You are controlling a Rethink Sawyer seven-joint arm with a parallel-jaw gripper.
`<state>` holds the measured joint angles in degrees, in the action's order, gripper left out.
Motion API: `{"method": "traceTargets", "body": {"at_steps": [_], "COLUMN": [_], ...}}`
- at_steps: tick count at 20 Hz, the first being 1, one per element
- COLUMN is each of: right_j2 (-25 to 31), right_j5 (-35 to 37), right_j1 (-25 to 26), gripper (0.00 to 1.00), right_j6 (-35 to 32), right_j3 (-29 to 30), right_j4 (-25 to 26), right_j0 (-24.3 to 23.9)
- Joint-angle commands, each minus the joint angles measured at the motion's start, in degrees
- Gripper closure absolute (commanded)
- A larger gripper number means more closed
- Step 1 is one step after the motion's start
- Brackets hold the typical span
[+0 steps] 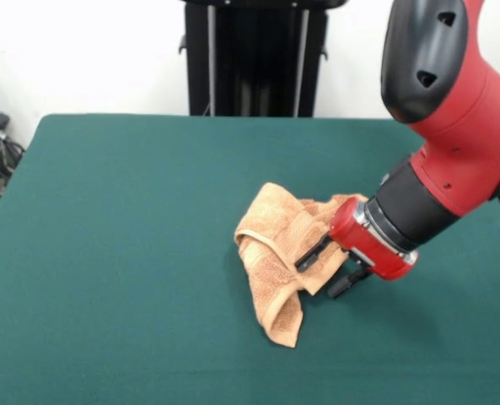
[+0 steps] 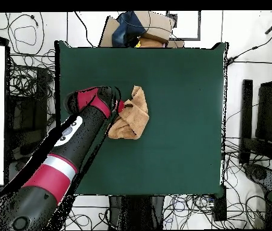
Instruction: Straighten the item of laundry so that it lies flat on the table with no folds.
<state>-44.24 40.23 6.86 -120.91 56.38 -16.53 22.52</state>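
Towel (image 1: 276,253) first, from the front view: we see it bunched in a crumpled heap a little right of the middle of the green surface (image 1: 115,253), folded over itself with a thick hem looping across the top and one flap trailing toward the camera. We judge it light, soft and limp. It should drape and drag rather than slide as one piece, and the terry pile will likely cling to the felt. An outer corner or the hemmed edge looks the best place to take hold, since a pinch in the middle would only lift the whole bundle. The jaws (image 1: 327,267) sit at the towel's right side, low over the cloth; we see two dark fingers (image 1: 312,253) with a gap between them, one lying against the fabric, and we judge them parted, holding nothing. Behind the surface stands the black pedestal (image 1: 254,55), well apart from the work.

From the overhead view, we find the towel (image 2: 133,117) near the centre of the surface (image 2: 180,150), with the red arm (image 2: 72,141) reaching in from the lower left and its end against the towel's edge; the jaws themselves are hidden there. Nothing else lies on the green cloth. Cables (image 2: 27,90) and boxes (image 2: 144,27) stay off it, so only the towel's own folds stand in the way.
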Motion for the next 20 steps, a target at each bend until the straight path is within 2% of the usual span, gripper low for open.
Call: {"method": "traceTargets", "body": {"at_steps": [1,19,20], "right_j2": [2.51,2.6,2.61], "right_j5": [-1.87,-2.04,-2.0], "right_j1": [1.55,1.23,1.25], "gripper": [0.0,0.0,1.0], "right_j6": [-11.73,-10.33,-10.28], "right_j3": [0.09,-0.7,-0.76], "right_j4": [0.9,1.29,1.31], "right_j0": [-0.06,-0.74,-0.74]}}
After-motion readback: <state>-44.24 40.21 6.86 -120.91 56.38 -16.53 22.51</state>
